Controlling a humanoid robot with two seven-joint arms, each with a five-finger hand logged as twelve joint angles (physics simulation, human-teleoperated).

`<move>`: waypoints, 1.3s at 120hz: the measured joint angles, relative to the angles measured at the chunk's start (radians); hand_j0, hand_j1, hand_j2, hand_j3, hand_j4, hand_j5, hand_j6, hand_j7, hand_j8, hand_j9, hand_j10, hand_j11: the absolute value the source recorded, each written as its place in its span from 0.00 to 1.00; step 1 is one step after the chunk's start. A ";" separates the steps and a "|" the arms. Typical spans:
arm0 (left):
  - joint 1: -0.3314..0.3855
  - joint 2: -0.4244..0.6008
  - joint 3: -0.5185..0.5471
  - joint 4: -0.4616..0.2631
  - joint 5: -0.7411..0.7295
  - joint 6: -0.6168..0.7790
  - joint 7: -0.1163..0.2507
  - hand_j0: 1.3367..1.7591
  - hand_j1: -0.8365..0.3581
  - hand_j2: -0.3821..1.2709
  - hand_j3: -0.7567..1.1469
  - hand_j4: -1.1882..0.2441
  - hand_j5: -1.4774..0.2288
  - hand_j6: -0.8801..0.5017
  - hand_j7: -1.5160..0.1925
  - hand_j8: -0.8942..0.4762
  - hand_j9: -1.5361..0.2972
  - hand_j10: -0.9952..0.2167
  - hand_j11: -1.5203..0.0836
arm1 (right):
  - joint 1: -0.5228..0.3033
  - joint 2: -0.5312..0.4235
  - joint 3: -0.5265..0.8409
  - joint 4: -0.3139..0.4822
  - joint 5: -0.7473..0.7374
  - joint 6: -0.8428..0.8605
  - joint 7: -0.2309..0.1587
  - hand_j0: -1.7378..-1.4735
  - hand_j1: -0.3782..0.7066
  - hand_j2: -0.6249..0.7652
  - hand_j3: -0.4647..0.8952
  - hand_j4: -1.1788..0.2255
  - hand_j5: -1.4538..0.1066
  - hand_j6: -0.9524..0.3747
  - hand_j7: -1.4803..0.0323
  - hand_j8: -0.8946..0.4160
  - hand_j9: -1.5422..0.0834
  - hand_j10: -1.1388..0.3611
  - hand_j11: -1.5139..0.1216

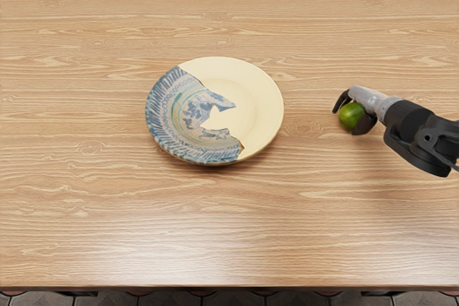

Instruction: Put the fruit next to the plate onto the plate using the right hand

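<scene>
Table [86, 198]: far and near edges in view; wide bare room at 9, 12 and 6 o'clock of plate [262, 94].
Plate: near table centre, well apart from all edges.
Green fruit [351, 115]: at 3 o'clock of plate, off plate, bare strip of table between fruit and rim.
Right robot hand [371, 104]: fingers curled around fruit, dark fingertips [340, 100] wrapping its plate side.
Right arm [419, 137]: enters from right edge, at 4 o'clock of fruit.

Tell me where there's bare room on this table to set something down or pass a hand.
Bare wood lies left of the plate out to the table edge, and along the whole near and far strips. The only crowded spot is right of the plate, where the right hand wraps around the green fruit.
</scene>
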 joint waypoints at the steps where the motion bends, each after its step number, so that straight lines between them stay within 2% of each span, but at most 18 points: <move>1: 0.000 0.000 0.000 0.000 0.000 0.000 0.000 0.76 0.99 0.23 0.40 0.83 0.87 0.64 0.89 0.65 0.84 0.82 0.95 | 0.000 0.000 0.000 0.000 0.000 0.000 0.000 0.31 0.57 0.42 0.34 0.43 0.49 0.49 0.52 0.51 0.52 0.54 0.50; 25: 0.000 0.000 0.000 0.000 0.000 0.000 0.000 0.76 0.99 0.23 0.40 0.83 0.87 0.64 0.89 0.65 0.84 0.82 0.95 | 0.000 -0.001 0.007 -0.001 0.018 0.004 0.000 0.31 0.64 0.55 0.34 0.35 0.32 0.56 0.38 0.61 0.38 0.59 0.35; 43: 0.000 0.000 0.000 0.000 0.000 0.000 0.000 0.76 0.99 0.23 0.40 0.83 0.87 0.64 0.89 0.65 0.84 0.82 0.95 | 0.004 0.001 0.011 -0.005 0.039 0.005 0.003 0.31 0.65 0.61 0.34 0.33 0.26 0.56 0.33 0.62 0.32 0.60 0.30; 51: 0.000 0.000 0.000 0.000 0.000 0.000 0.000 0.76 0.99 0.23 0.40 0.83 0.87 0.64 0.89 0.65 0.84 0.82 0.95 | 0.005 0.002 0.029 -0.004 0.049 0.004 0.005 0.31 0.60 0.73 0.34 0.32 0.25 0.45 0.32 0.50 0.31 0.51 0.28; 55: 0.000 0.000 0.001 0.000 0.000 0.000 0.000 0.76 0.99 0.23 0.40 0.83 0.87 0.64 0.89 0.65 0.84 0.82 0.95 | 0.005 0.004 0.040 -0.004 0.055 0.003 0.005 0.31 0.58 0.75 0.34 0.31 0.25 0.42 0.32 0.46 0.31 0.49 0.28; 105: 0.000 0.000 0.001 0.000 -0.001 0.000 0.000 0.76 0.99 0.23 0.40 0.83 0.87 0.64 0.89 0.65 0.84 0.82 0.95 | 0.122 0.013 0.073 0.005 0.169 0.049 0.021 0.32 0.49 0.69 0.34 0.31 0.21 0.37 0.29 0.43 0.27 0.47 0.25; 135: 0.000 0.000 0.001 0.000 -0.001 0.000 0.000 0.76 0.99 0.23 0.40 0.83 0.87 0.64 0.89 0.65 0.84 0.82 0.95 | 0.155 0.034 0.076 0.023 0.249 0.056 0.024 0.32 0.46 0.66 0.34 0.30 0.17 0.36 0.27 0.44 0.25 0.48 0.22; 156: 0.000 0.000 0.001 0.000 -0.001 0.000 0.000 0.76 0.99 0.23 0.40 0.83 0.87 0.64 0.89 0.65 0.84 0.82 0.95 | 0.174 0.065 0.078 0.023 0.287 0.068 0.022 0.32 0.51 0.73 0.34 0.30 0.15 0.38 0.26 0.46 0.25 0.50 0.22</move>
